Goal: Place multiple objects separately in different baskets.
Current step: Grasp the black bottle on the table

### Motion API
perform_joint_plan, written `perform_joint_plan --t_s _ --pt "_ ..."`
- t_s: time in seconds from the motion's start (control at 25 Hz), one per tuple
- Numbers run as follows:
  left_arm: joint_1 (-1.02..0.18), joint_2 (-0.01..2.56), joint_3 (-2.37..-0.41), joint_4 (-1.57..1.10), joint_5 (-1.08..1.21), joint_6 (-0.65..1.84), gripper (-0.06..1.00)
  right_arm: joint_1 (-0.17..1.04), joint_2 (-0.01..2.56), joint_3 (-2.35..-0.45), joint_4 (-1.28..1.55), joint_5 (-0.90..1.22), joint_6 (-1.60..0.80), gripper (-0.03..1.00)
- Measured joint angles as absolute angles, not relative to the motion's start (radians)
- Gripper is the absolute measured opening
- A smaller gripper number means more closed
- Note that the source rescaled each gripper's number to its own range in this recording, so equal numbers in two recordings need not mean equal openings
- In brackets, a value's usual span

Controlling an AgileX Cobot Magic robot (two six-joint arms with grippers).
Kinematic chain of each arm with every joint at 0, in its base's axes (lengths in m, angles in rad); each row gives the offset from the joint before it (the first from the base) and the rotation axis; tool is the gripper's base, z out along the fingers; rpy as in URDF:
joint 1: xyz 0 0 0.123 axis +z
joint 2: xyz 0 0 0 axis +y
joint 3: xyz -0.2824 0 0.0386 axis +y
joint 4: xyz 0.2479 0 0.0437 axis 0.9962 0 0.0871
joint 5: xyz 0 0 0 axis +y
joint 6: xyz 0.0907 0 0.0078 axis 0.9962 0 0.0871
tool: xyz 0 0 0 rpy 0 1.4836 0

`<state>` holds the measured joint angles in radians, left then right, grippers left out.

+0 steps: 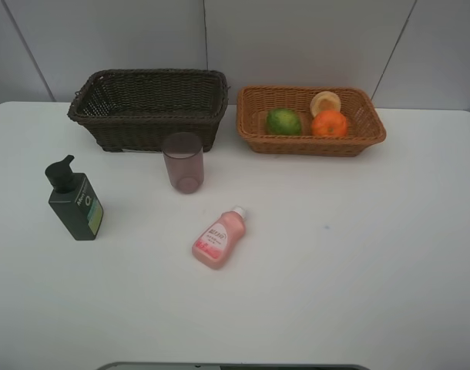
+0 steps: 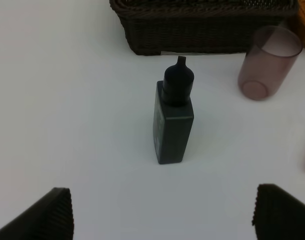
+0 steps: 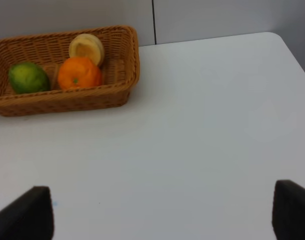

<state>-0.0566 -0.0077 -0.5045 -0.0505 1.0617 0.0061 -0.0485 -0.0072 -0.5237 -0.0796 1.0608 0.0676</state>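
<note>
The light tan basket [image 1: 312, 144] at the back right holds a green citrus fruit [image 1: 283, 121], an orange [image 1: 329, 123] and a pale yellow round fruit [image 1: 325, 102]. Left of it stands the dark brown basket [image 1: 150, 127], with nothing visible inside. On the table in front of it are a mauve cup [image 1: 182, 162], a dark green pump bottle [image 1: 75, 200] and a pink white-capped bottle [image 1: 218, 238] lying flat. My left gripper [image 2: 162, 192] is open, well short of the pump bottle [image 2: 173, 117]. My right gripper [image 3: 161, 187] is open over bare table, away from the tan basket [image 3: 67, 100].
A white table [image 1: 358, 254] carries everything, with a grey panelled wall behind the baskets. Neither arm shows in the exterior high view. In the left wrist view the cup [image 2: 268, 65] stands beside the dark basket [image 2: 202, 35].
</note>
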Motion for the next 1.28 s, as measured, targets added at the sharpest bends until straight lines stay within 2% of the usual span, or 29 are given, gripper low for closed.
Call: perform_joint_plan --t_s 0.96,1.08,1.28 --pt "-0.057 0.001 -0.509 -0.051 1.06 0.006 0.92 -0.048 -0.007 -0.524 -0.08 1.061 0.071 0.9" --pt "-0.057 0.107 -0.548 -0.051 1.036 0.006 0.92 -0.048 -0.007 -0.524 -0.08 1.061 0.071 0.9" --pt "-0.057 0.436 -0.667 -0.051 1.008 0.006 0.92 -0.048 -0.007 -0.524 -0.08 1.061 0.071 0.9"
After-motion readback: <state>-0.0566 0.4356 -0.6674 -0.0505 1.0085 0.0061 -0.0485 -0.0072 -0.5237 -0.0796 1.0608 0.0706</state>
